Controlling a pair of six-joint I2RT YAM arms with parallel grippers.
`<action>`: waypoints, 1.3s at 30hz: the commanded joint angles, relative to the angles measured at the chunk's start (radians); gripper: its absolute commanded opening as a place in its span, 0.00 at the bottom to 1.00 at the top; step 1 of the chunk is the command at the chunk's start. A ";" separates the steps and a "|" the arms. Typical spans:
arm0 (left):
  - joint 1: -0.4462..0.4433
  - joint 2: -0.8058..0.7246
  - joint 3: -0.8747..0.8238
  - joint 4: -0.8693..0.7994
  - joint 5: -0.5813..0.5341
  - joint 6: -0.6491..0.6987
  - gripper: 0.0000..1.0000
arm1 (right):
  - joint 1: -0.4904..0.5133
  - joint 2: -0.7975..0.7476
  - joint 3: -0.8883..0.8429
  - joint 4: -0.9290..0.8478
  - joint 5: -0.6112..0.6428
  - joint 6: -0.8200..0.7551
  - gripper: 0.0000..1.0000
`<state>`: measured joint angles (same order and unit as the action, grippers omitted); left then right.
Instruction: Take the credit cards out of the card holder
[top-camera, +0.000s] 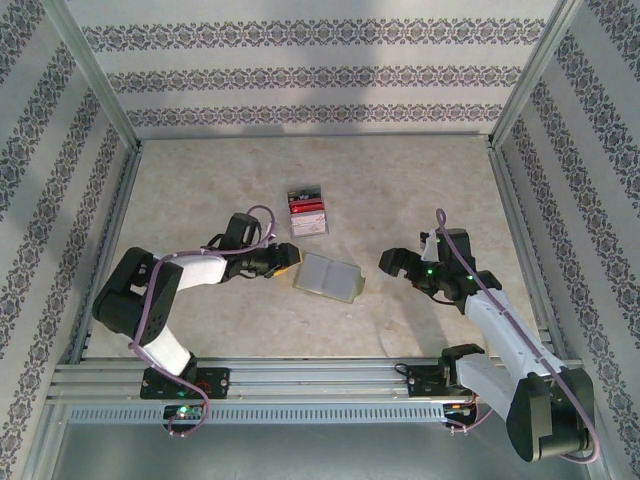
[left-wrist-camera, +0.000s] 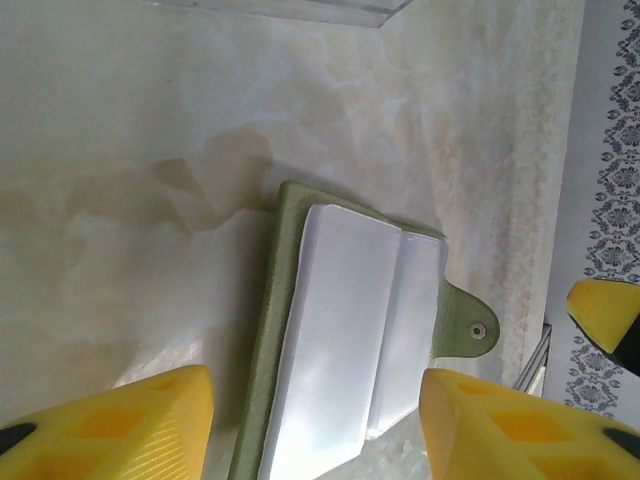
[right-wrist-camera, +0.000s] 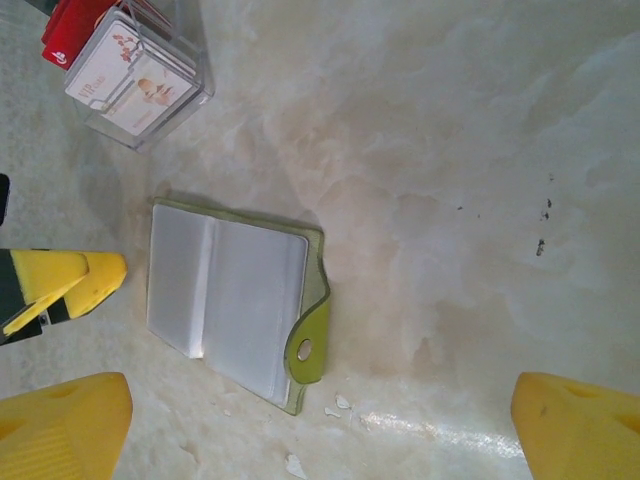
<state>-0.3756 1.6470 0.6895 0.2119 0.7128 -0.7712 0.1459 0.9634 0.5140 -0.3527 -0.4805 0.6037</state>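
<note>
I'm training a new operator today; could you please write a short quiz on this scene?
1. True or false: the olive-green card holder lies folded shut.
2. Where are the credit cards? A: in the clear box beyond the holder. B: between a gripper's fingers. C: stacked on top of the holder.
3. Is the right gripper open or shut?
Key: 1 false, it lies open; 2 A; 3 open.

Bright, even light, soft shadows, mild glare
</note>
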 joint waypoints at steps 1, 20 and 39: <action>-0.025 0.034 0.028 0.051 0.036 -0.005 0.56 | -0.006 0.004 0.003 0.018 -0.004 -0.007 0.97; -0.156 0.050 0.129 0.011 0.043 -0.019 0.52 | -0.007 0.015 -0.005 0.027 -0.010 -0.010 0.96; -0.325 0.160 0.310 -0.054 0.021 -0.008 0.58 | -0.007 0.044 -0.002 0.026 -0.039 -0.004 0.93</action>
<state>-0.6815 1.7782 0.9825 0.1871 0.7311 -0.7898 0.1459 1.0042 0.5140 -0.3458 -0.4908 0.6029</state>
